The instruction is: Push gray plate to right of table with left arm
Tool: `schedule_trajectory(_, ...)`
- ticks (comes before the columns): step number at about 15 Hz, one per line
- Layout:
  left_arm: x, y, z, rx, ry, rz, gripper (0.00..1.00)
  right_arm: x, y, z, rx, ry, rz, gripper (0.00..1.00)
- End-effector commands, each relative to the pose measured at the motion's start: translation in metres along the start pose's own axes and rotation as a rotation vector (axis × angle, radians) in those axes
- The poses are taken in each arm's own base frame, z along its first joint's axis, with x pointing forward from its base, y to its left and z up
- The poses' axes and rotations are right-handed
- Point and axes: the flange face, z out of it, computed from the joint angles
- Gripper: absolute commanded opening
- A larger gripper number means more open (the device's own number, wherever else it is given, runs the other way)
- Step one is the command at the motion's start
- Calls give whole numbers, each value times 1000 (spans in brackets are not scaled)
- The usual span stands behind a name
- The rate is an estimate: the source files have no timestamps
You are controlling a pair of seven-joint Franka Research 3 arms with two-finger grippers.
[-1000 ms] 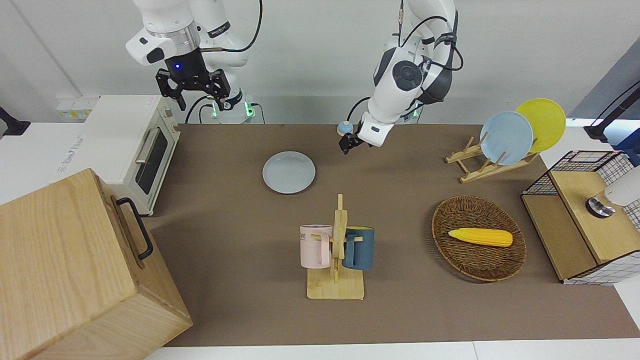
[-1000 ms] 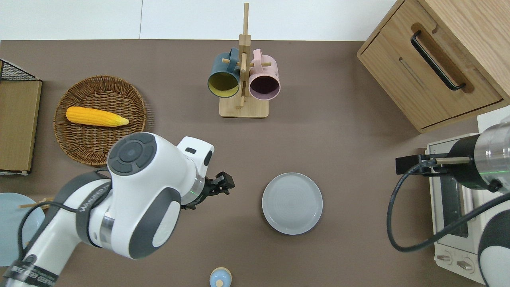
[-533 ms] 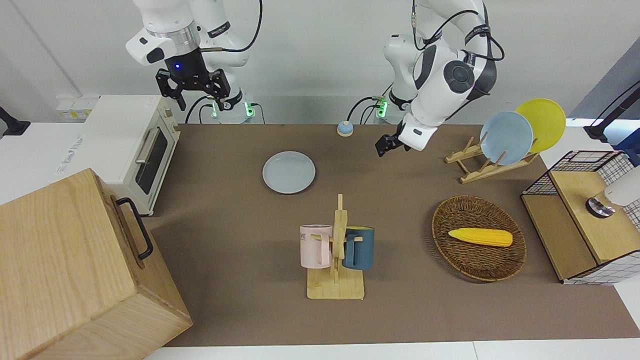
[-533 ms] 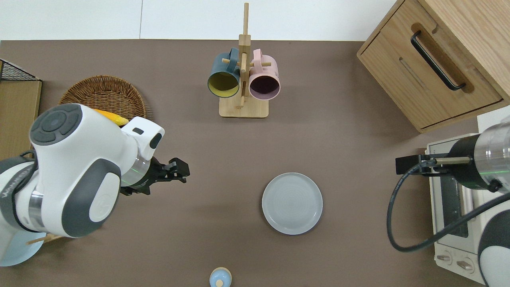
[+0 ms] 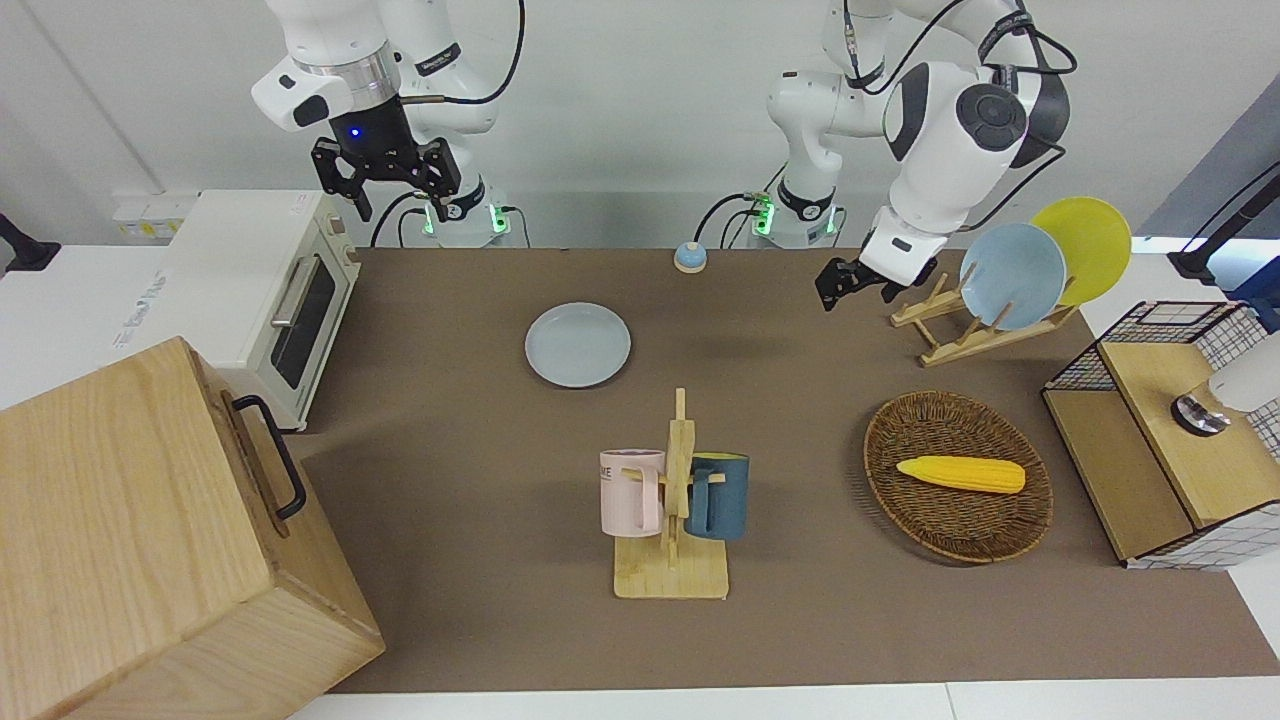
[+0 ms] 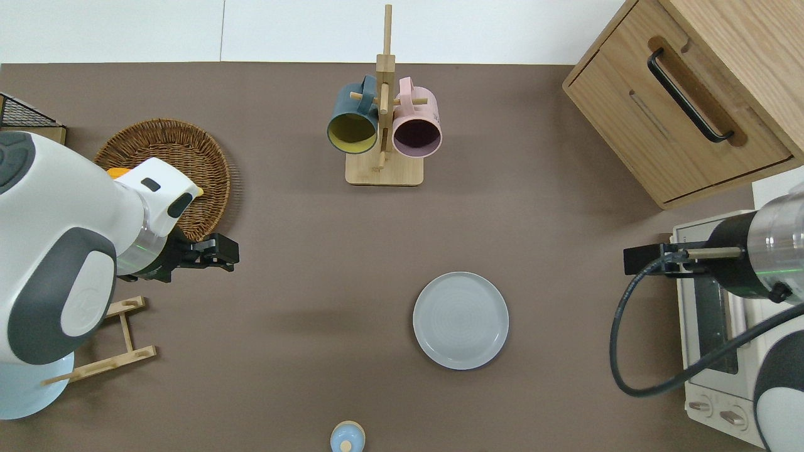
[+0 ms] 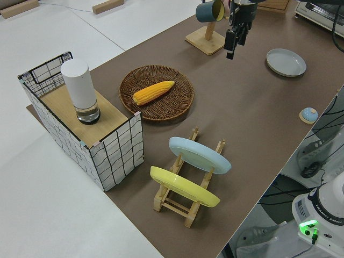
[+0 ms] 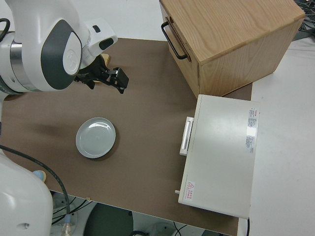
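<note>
The gray plate [image 5: 578, 345] lies flat on the brown table [image 5: 480, 520], between the mug rack and the robots; it also shows in the overhead view [image 6: 460, 320] and the side views [image 7: 286, 62] [image 8: 96, 137]. My left gripper [image 5: 835, 285] hangs in the air with its fingers apart and holds nothing. In the overhead view [image 6: 225, 252] it is over bare table beside the wicker basket, well apart from the plate, toward the left arm's end. My right gripper [image 5: 398, 200] is parked, with its fingers apart.
A mug rack [image 6: 382, 125] holds a blue and a pink mug. A wicker basket [image 5: 958, 520] holds corn. A plate rack [image 5: 960, 335] holds light blue and yellow plates. Also here are a wooden cabinet [image 6: 691, 94], a toaster oven [image 5: 270, 290], a small blue bell [image 5: 689, 257] and a wire crate [image 5: 1170, 430].
My left arm has swung away from the gray plate toward its own end of the table and risen. The plate has not moved. The right arm is still.
</note>
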Motion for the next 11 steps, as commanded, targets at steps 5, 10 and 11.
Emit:
schedule_trajectory(5,2,-12,-77,21,101,21,991,-8,1,0,9,-4,21,996)
schedule_trajectory(10,1,-15,-88,13,107,67,991,-8,1,0,9,-4,22,996)
schedule_trajectory(11,1,-15,-90,16,111,69,991,-8,1,0,9,-4,22,996)
